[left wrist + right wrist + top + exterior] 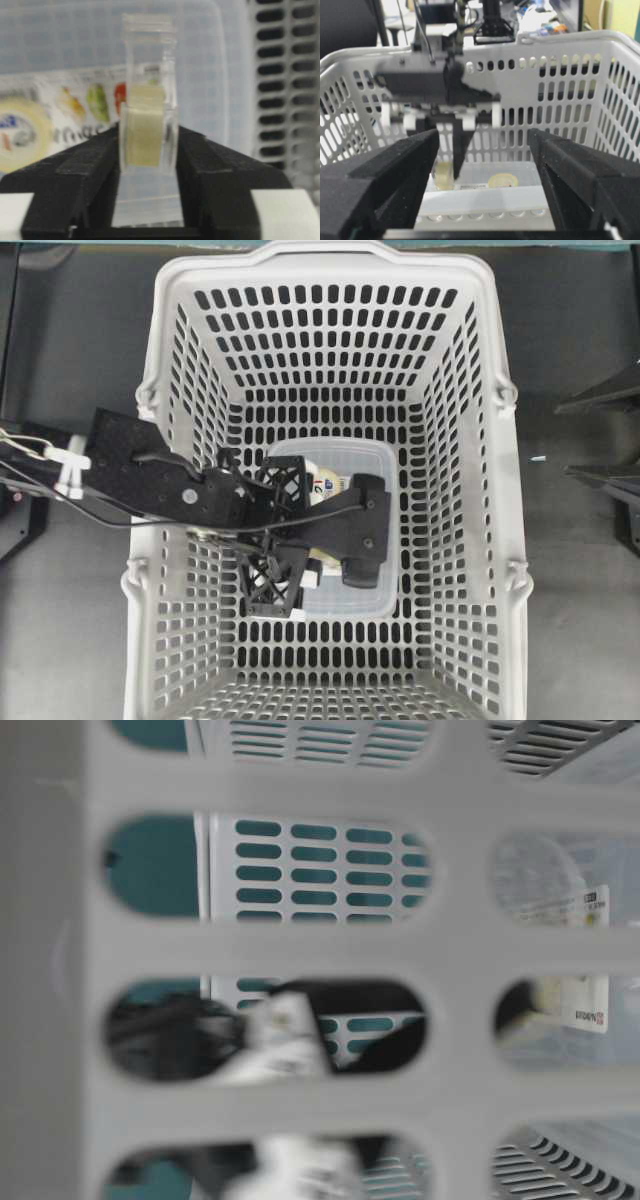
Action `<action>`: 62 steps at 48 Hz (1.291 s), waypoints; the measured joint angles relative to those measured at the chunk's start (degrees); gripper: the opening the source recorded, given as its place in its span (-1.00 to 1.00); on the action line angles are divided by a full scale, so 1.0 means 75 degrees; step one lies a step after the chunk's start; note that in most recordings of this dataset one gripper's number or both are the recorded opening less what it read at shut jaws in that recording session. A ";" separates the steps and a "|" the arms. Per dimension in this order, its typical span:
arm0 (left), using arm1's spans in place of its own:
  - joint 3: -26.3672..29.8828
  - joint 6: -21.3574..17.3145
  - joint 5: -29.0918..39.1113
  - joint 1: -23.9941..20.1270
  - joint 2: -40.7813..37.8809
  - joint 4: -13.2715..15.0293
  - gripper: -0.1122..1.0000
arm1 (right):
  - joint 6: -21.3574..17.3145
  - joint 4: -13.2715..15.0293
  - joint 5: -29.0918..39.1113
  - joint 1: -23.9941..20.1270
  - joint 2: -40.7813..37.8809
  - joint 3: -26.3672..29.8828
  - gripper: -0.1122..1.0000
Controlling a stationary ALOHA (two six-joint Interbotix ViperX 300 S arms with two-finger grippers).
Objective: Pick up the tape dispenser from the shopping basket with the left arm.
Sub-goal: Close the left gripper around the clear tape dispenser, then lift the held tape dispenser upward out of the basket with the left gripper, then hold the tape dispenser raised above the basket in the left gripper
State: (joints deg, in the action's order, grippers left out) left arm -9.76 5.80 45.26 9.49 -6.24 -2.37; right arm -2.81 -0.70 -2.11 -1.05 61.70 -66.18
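counter (580,570): dark grey, carries the shopping basket (470,440).
basket: light grey, slotted walls and floor; flat clear box (370,455) with printed label lies on the floor.
left arm (150,475): reaches over the basket's side wall, down inside.
left gripper (148,145): closed tight on the tape dispenser (147,125).
tape dispenser: small, clear, cream roll; inside basket, over the box; contact with box unclear.
right gripper (482,165): wide apart, empty, outside basket.
room: blurred clutter behind the basket.

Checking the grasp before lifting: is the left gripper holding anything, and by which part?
Yes: the left gripper pinches the tape dispenser by its two flat sides, near its roll end.
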 measured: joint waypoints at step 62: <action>0.2742 0.0117 0.2531 0.0000 0.0832 -0.0012 -0.27 | 0.0000 0.0000 0.0012 -0.0012 0.0012 -0.0070 0.46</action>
State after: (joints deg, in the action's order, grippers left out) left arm 10.81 6.68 64.25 9.49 0.00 -2.46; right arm -2.81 -0.70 -2.02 -1.14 61.79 -66.71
